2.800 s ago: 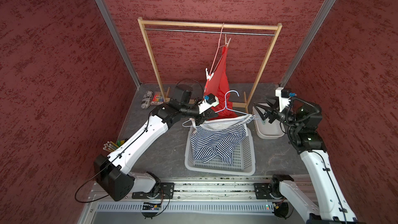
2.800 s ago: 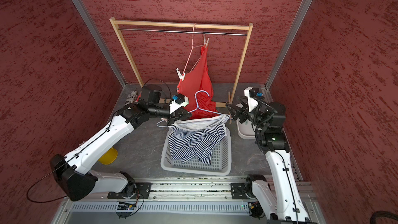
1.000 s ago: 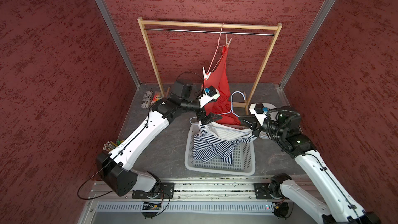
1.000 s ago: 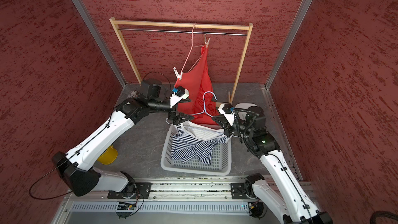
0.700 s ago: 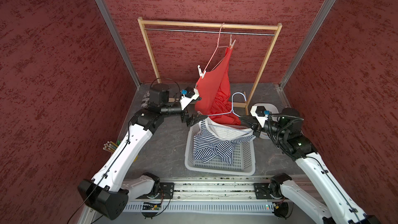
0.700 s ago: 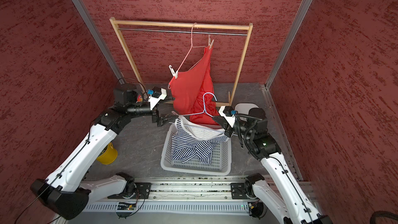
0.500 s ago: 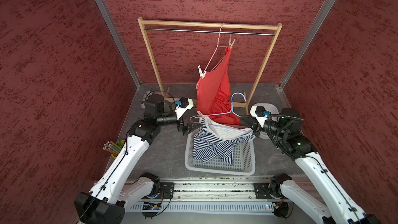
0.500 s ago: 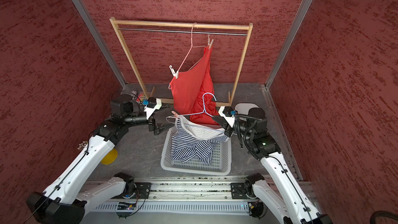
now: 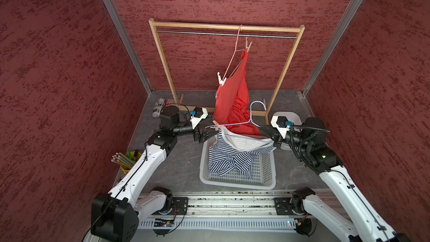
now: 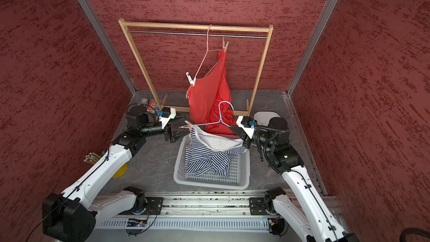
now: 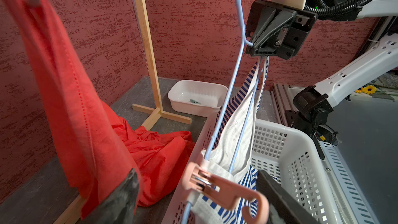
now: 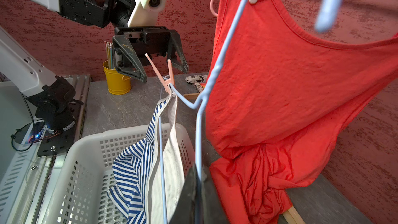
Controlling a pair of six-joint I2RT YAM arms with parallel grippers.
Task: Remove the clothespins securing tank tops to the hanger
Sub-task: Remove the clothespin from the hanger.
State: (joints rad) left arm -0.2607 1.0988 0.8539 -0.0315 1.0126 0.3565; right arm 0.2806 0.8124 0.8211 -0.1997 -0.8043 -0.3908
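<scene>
A light blue hanger (image 9: 252,117) carries the navy-and-white striped tank top (image 9: 232,157), which droops into the basket. A pinkish-tan clothespin (image 11: 221,190) pins the top to the hanger's left end. My left gripper (image 9: 210,131) is open, one finger on each side of that clothespin (image 12: 167,76), with gaps showing. My right gripper (image 12: 199,177) is shut on the blue hanger's other end. The orange-red tank top (image 9: 235,94) hangs from a pink hanger on the rack. A white clothespin (image 9: 221,81) holds its lower end and a beige clothespin (image 9: 247,45) its upper end.
The wooden rack (image 9: 226,25) stands at the back. A white slotted basket (image 9: 270,182) sits under the striped top. A white tub (image 11: 198,98) by the rack's foot holds a teal-green clothespin. A yellow cup of pencils (image 9: 125,161) stands left of my left arm.
My left gripper has left the red top, swung left and down, then come in around the pinkish-tan clothespin; its jaws have opened wide. The right gripper has closed on the blue hanger.
</scene>
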